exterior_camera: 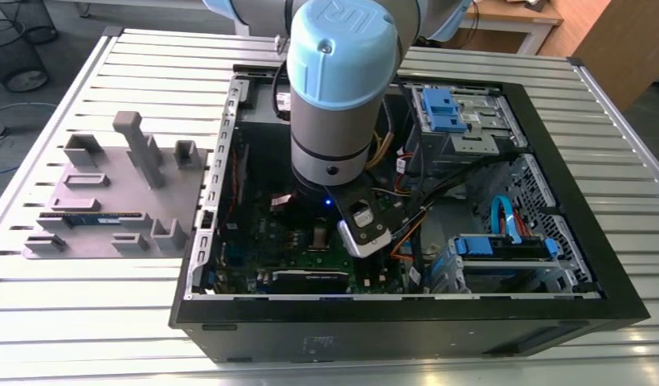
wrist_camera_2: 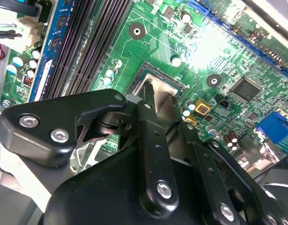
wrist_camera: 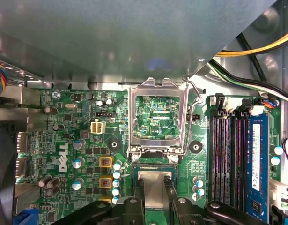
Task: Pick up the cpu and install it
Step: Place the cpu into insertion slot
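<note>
Jaws around flat silvery cpu (wrist_camera: 154,188)

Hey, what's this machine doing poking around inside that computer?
A robot arm reaches into an open computer case. Its gripper holds the cpu, a small silvery chip, right at the socket on the green motherboard. The socket's metal cover frame is flipped open beside it. Whether the chip is fully seated can't be told.
</note>
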You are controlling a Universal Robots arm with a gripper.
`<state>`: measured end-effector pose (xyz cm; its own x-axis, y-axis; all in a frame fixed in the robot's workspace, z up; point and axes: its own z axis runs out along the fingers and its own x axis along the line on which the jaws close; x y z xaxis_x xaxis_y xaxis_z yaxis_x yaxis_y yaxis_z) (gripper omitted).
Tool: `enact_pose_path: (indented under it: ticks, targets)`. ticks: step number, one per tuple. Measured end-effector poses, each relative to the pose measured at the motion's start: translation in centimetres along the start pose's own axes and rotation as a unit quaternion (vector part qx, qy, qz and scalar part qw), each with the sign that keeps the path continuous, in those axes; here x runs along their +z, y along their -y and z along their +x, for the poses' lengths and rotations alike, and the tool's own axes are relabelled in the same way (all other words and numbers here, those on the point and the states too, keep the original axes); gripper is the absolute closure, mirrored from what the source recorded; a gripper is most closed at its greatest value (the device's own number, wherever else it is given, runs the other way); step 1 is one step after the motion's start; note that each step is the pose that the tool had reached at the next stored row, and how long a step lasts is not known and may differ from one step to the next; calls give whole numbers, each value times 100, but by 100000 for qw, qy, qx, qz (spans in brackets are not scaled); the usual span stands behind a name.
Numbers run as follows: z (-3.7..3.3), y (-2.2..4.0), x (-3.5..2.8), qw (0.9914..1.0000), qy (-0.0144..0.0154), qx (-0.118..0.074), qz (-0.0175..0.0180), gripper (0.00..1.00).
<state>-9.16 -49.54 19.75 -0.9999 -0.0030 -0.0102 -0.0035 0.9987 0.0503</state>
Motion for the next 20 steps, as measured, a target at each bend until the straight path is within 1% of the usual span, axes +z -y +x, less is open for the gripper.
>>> enact_pose_path:
  ticks: [8,10,11,12,16,17,18,19,20]
  targets:
    - [0,0,-1,100000,0,-1,0,72]
    - [0,0,-1,100000,-1,0,0,84]
    - [0,0,-1,100000,-2,-2,-1,84]
    - [0,0,-2,100000,-3,-1,0,89]
    - [0,0,-2,100000,-1,-1,2,89]
    - [0,0,-2,100000,0,-6,76,89]
    - [0,0,-3,99999,-10,-4,454,89]
    - [-1,0,-4,99995,-9,-13,997,89]
    - [-1,0,-3,99992,-7,-16,1289,89]
